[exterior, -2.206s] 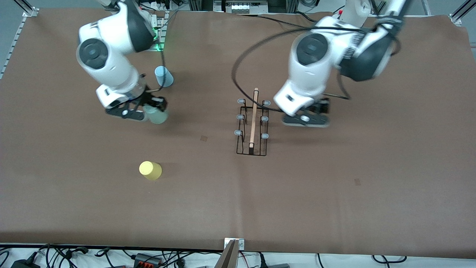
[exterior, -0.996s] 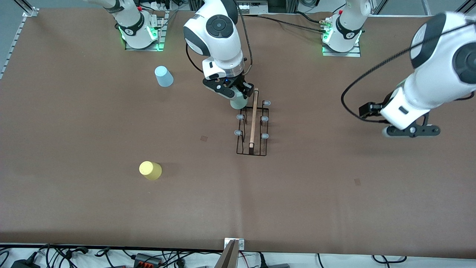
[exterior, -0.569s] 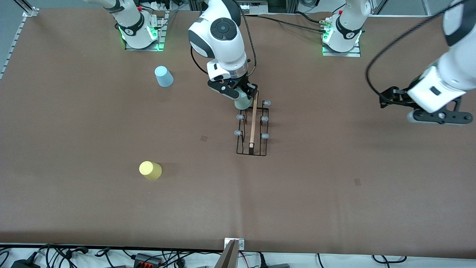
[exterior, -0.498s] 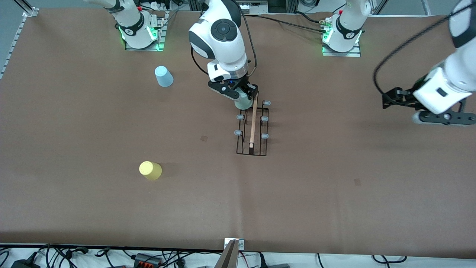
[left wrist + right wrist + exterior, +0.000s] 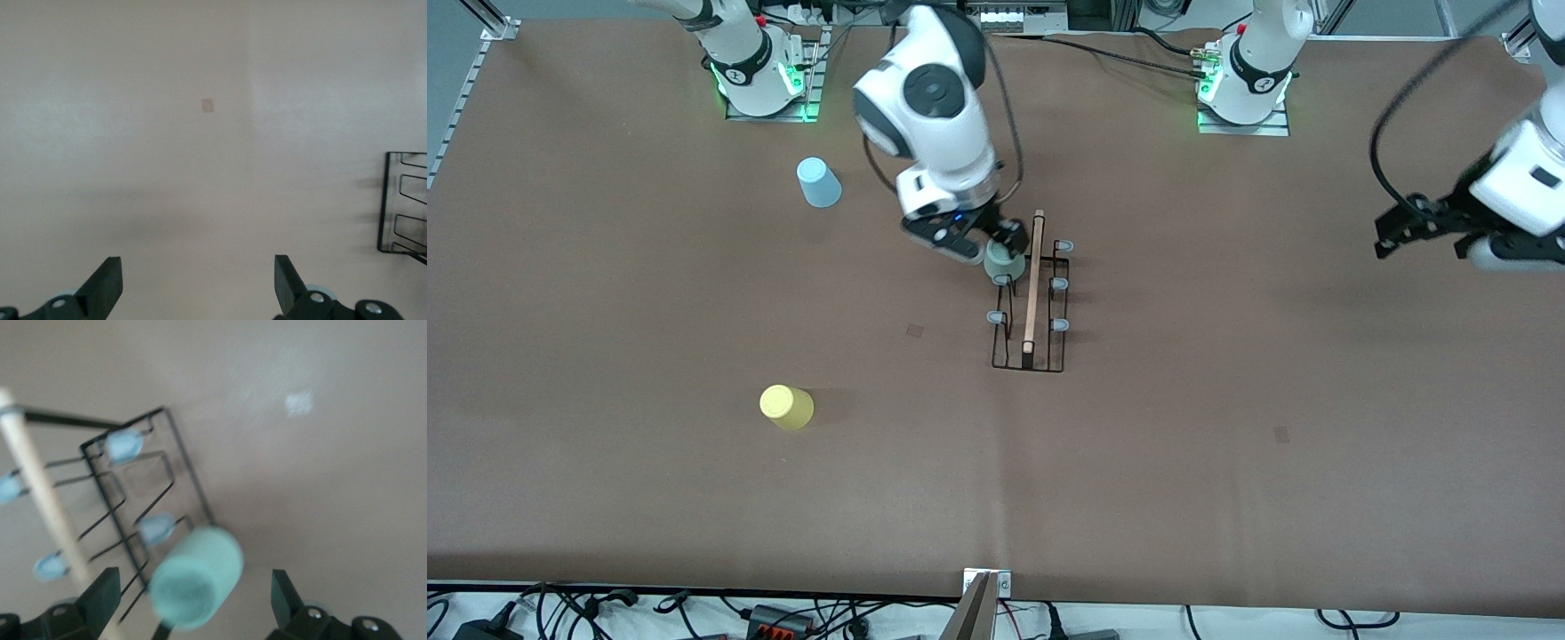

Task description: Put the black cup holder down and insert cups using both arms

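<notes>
The black cup holder [image 5: 1032,307] stands mid-table, its wooden rod pointing toward the front camera; it also shows in the right wrist view [image 5: 187,480] and at the edge of the left wrist view [image 5: 403,200]. The pale green cup [image 5: 1003,261] sits tilted on the holder's peg farthest from the front camera, on the right arm's side. My right gripper [image 5: 980,242] is open beside it, and the green cup [image 5: 197,577] lies between its spread fingers without touching them. The yellow cup [image 5: 786,407] and the light blue cup [image 5: 818,182] stand upside down on the table toward the right arm's end. My left gripper [image 5: 1427,227] is open and empty.
The left gripper [image 5: 198,267] hangs over bare brown table near the left arm's end. Two small tape marks lie on the table, one [image 5: 914,330] beside the holder and one [image 5: 1280,434] nearer the front camera. The arm bases [image 5: 760,80] stand along the table's edge.
My right gripper brought the green cup to the holder, opened, and drew back a little toward the right arm's end; the cup stays on the peg. The left arm swung away toward its end.
</notes>
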You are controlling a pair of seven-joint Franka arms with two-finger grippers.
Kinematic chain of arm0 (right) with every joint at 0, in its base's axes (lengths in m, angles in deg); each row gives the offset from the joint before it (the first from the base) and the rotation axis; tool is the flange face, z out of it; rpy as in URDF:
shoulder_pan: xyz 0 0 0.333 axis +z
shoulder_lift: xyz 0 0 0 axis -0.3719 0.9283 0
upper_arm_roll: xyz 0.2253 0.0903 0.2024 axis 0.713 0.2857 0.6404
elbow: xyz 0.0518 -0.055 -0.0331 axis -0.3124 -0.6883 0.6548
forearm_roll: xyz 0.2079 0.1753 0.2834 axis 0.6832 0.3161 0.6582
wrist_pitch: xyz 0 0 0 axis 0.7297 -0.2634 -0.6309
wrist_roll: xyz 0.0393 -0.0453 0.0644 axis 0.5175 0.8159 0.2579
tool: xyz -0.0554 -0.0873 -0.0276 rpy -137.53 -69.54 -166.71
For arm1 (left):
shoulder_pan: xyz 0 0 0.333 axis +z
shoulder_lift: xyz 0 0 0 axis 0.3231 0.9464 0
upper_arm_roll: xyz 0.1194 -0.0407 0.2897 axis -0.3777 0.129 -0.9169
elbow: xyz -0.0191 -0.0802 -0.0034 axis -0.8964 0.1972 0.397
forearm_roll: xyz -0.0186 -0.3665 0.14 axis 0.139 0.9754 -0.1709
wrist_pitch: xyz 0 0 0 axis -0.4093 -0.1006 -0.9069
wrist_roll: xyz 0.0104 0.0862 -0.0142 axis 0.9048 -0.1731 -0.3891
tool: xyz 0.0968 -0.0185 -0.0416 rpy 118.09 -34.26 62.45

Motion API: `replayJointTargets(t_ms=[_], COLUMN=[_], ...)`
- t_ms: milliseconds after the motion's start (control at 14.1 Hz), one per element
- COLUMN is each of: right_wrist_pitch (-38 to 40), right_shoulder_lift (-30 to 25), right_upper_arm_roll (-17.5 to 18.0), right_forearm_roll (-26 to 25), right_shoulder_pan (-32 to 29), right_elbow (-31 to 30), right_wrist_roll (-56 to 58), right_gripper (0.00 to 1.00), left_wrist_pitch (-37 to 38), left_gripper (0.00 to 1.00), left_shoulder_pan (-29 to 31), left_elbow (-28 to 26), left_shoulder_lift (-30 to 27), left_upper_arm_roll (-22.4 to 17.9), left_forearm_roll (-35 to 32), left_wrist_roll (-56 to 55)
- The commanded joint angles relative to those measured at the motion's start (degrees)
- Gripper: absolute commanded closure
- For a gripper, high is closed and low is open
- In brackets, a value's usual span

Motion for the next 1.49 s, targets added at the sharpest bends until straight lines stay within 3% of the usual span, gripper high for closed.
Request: replayJointTargets(t_ms=[0,285,498,854,1423], right_wrist_pitch=[6.06,4.07,0.73,-8.94,-21.33], right_shoulder_lift=[-1.47,-0.86,1.51,8.10,12.41], right_upper_arm_roll=[0.51,0.33,-1.85,-2.48,-2.57], right_forearm_roll=[-0.56,-0.65,-2.83,-11.18,-10.75], right_shoulder_pan=[-8.33,-20.73,-24.53,-27.61,-29.02], right_elbow=[-0.48,-2.51,-2.69,-2.16,-1.90], right_wrist_roll=[15.55,37.80,49.23,53.13,52.79], right_gripper=[0.00,0.00,0.00,0.00,0.00], left_wrist_pitch=[-1.23,-0.36,-0.26,-0.26,-0.18], left_gripper=[0.00,0.00,0.00,0.00,0.00], left_shoulder_pan=[-0.07,0.55,0.55,0.55,0.55], left_elbow=[-1.95,-1.69,-1.60,-1.51,-1.60], left_shoulder_lift=[-1.36,-1.18,-1.18,-0.92,-0.92], left_upper_arm_roll=[0.74,0.82,0.74,0.82,0.82], left_forearm_roll=[0.31,0.40,0.58,0.84,0.93], left_wrist_roll=[0.65,1.08,1.17,0.82,0.82])
